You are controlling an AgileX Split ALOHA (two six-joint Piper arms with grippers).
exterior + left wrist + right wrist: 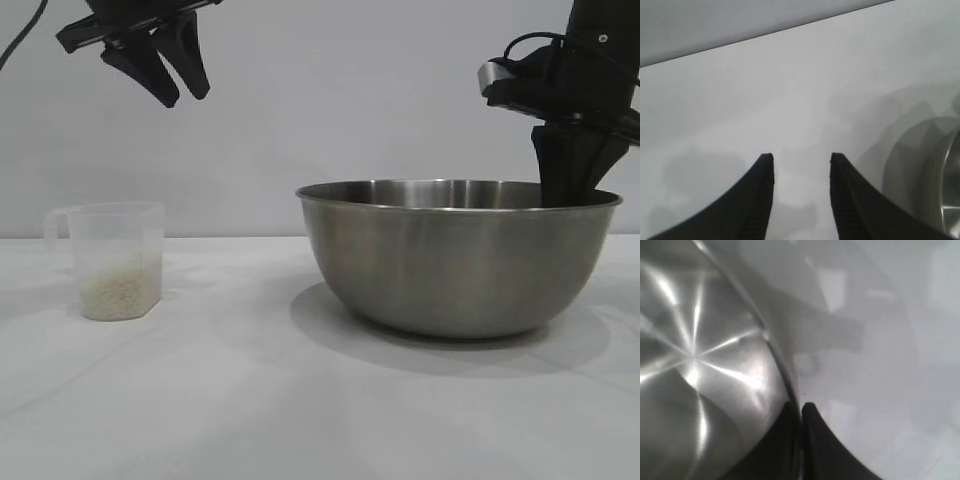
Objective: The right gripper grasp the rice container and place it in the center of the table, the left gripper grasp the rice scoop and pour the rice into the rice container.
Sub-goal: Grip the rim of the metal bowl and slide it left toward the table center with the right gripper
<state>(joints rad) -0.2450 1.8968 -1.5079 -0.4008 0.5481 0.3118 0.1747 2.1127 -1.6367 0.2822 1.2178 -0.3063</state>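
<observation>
Your bowl point(455, 262) sits upright on the white desk point(250, 400), mouth facing straight up, on the right half of the exterior view. It is round, so it has no long axis to speak of; its rolled rim lies level.

Your right end effector point(570, 185) points steeply down at the bowl's right rim. In the right wrist view its fingers point(815, 440) are pinched together on the thin wall of the bowl point(705, 365), one finger inside and one outside, so it is closed on the bowl.

Well apart, at the left of the desk, your scoop point(115, 260) stands upright, its long axis vertical and its mouth up. Its handle points to the left, away from the bowl. Rice point(121, 292) fills roughly its lower third.

Your left end effector point(170, 75) hangs high above the scoop, tilted downward, touching nothing. In the left wrist view its fingers point(760, 200) stand apart with only desk between them, so it is open and empty.
</observation>
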